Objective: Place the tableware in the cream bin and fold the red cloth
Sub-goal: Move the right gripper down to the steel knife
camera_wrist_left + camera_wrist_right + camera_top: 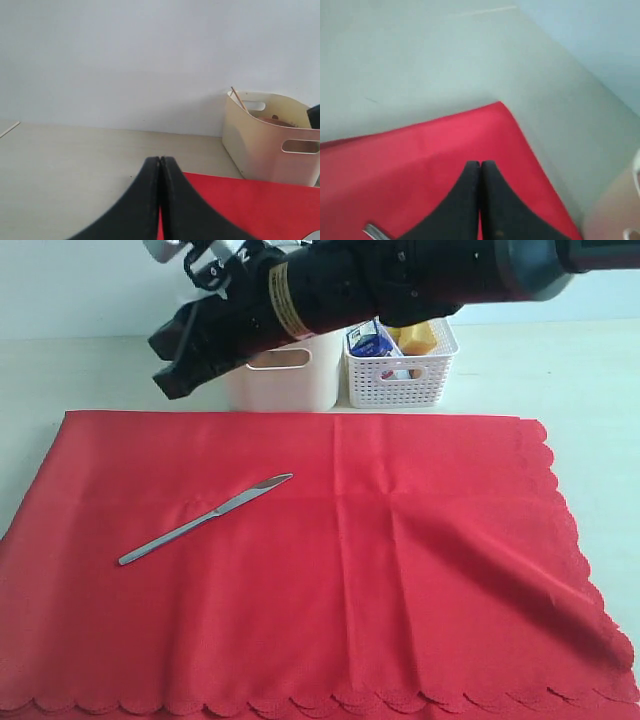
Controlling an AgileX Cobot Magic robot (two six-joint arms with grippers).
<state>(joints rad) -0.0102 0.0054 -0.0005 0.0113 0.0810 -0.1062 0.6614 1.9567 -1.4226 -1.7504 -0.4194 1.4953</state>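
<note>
The red cloth [400,570] lies spread flat over the table, with a silver table knife [205,518] lying diagonally on its left half. Behind the cloth's far edge stands the cream bin [285,375]. In the left wrist view the cream bin [272,140] holds a chopstick [237,97] that pokes above the rim and a brown plate [275,120]. My right gripper [170,380] reaches across in the air, shut and empty, over the cloth's far left part. The right wrist view shows the right gripper [480,163] above the cloth corner [445,145] and the knife's end [372,231]. My left gripper [160,159] is shut and empty beside the cloth's edge [250,200].
A white lattice basket [400,375] stands right of the cream bin and holds a milk carton [372,340] and a yellow item [418,337]. Bare pale table [75,165] lies left of the cloth, and a white wall stands behind it.
</note>
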